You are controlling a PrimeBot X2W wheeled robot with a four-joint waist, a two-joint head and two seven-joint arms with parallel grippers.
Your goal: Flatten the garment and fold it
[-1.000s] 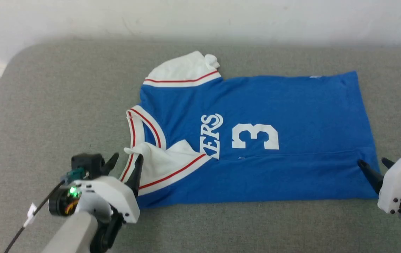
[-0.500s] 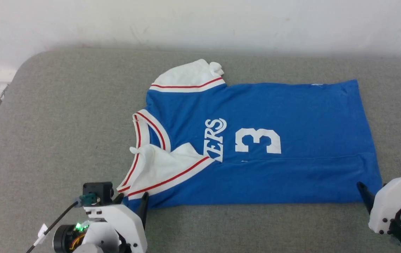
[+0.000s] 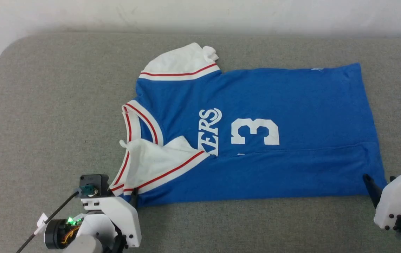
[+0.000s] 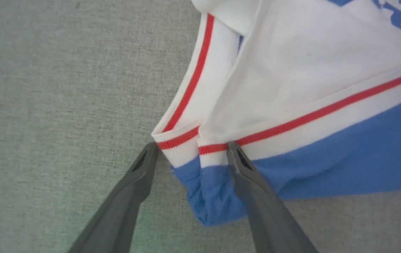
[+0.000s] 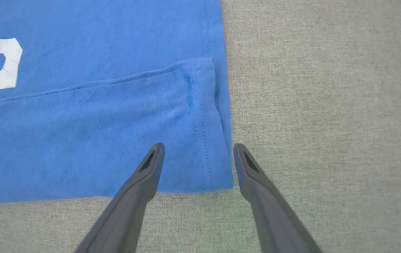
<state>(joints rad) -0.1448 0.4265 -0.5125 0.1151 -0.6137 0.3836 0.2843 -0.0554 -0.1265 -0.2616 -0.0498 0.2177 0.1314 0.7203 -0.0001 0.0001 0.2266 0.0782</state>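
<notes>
My left gripper [image 4: 192,146] and right gripper [image 5: 199,146]: tapered dark-grey fingers [image 4: 130,196], white housings [image 3: 393,200] with black screws [image 3: 390,216]; black tagged cable [image 3: 59,209] and green light [image 3: 69,220] on left.

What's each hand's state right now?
Left hand: open, astride a shoulder corner of the jersey, holding nothing.
Right hand: open at its hem corner, holding nothing.

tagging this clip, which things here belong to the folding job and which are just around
Job: blue jersey T-shirt, near edge folded over; left gripper, open at its collar-end corner; right gripper, open at its hem corner.
Just around: grey fabric surface; white wall.
</notes>
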